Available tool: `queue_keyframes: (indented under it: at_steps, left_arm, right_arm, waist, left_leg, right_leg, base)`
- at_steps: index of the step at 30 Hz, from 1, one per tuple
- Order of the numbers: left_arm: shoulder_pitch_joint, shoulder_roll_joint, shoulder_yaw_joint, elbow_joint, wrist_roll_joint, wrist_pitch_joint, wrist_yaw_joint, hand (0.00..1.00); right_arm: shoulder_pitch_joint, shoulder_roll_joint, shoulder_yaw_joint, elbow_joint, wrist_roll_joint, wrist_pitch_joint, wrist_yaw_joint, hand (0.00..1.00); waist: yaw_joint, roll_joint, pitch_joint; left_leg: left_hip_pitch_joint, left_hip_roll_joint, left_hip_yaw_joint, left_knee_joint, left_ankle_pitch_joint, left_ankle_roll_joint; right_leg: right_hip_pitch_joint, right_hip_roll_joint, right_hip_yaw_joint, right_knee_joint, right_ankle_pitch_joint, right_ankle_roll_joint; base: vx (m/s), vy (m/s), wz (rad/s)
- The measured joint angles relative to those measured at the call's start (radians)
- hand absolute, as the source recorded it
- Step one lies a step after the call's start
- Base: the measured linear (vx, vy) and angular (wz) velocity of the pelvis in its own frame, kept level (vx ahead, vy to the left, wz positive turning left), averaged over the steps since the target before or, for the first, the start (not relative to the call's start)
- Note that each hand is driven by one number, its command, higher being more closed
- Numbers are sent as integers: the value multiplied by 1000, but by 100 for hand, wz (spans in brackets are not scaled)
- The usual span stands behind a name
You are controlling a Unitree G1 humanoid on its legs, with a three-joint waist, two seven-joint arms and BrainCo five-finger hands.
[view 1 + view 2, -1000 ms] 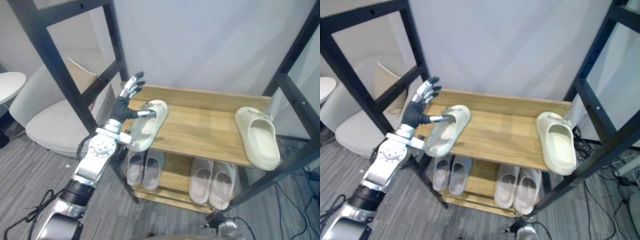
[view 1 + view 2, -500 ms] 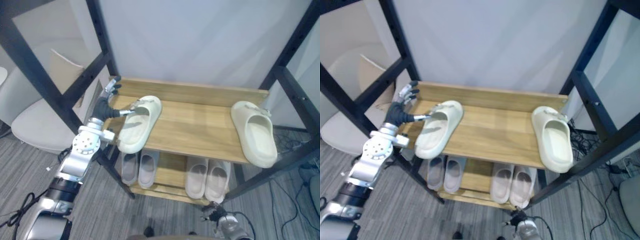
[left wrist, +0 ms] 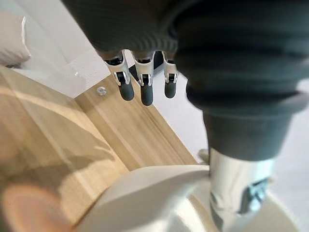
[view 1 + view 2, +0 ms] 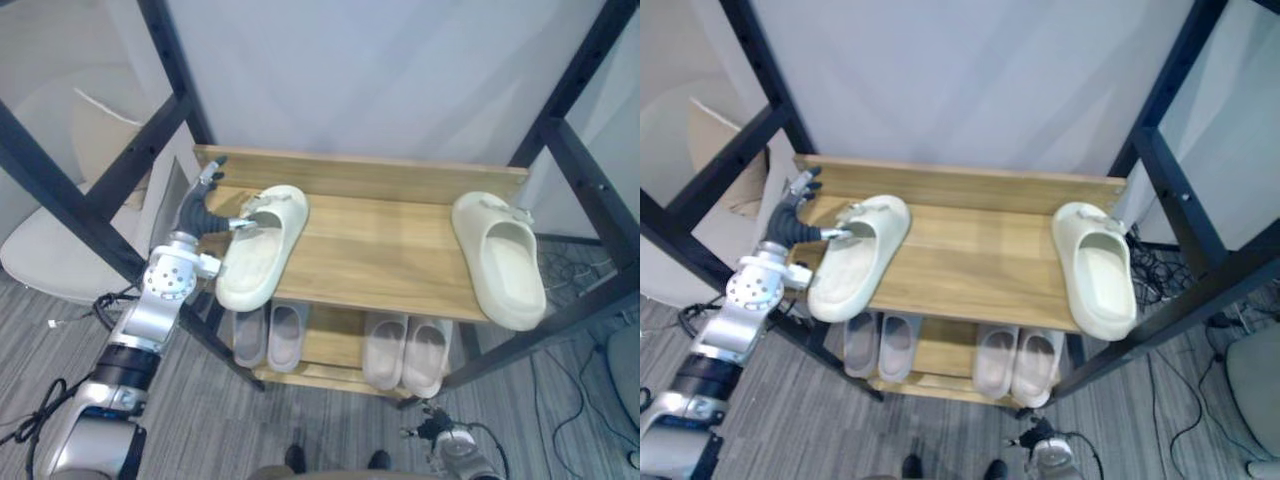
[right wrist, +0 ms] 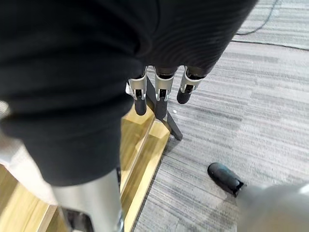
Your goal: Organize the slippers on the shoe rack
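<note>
Slipper point(image 4: 255, 250), cream foam, at left end of shoe rack point(image 4: 385, 250) top shelf, heel overhanging front edge. Left hand point(image 4: 197, 210): fingers straight, holding nothing, thumb tip on strap. Probably light, soft, squashy; pinch across strap. Right hand point(image 5: 161, 88) hangs straight-fingered, empty.

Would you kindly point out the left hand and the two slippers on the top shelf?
left hand point(image 4: 194, 210): left eye view, dark back cover.
left slipper point(image 4: 248, 264): left eye view, footbed.
right slipper point(image 4: 505, 266): left eye view, footbed.
</note>
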Motion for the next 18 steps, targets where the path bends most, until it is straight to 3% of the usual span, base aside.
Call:
queue_keyframes:
  at_steps: [5, 6, 18]
  left_arm:
    - [-44, 0, -1, 49, 5, 11, 3, 0]
    - [-58, 0, 0, 63, 12, 12, 4, 100]
    - [-119, 12, -10, 137, 29, 11, 13, 100]
  right_arm:
    - [12, 1, -23, -1, 1, 0, -3, 0]
    - [12, 1, -24, -1, 1, 0, -5, 0]
    - [19, 12, -24, -2, 1, 0, -9, 0]
  waist:
    - [-4, 0, 5]
    - [-4, -1, 6]
    - [-4, 1, 12]
  left_leg:
    - [0, 0, 2, 0, 0, 0]
    - [-4, 1, 5, 0, 0, 0]
    - [-11, 0, 34, 4, 0, 0]
  right_leg:
    - [-3, 0, 3, 0, 0, 0]
    - [-9, 1, 6, 1, 1, -1]
    - [-30, 0, 38, 2, 18, -6]
  base:
    - [-1, 2, -1]
    - [-8, 11, -6]
    - [-19, 15, -8]
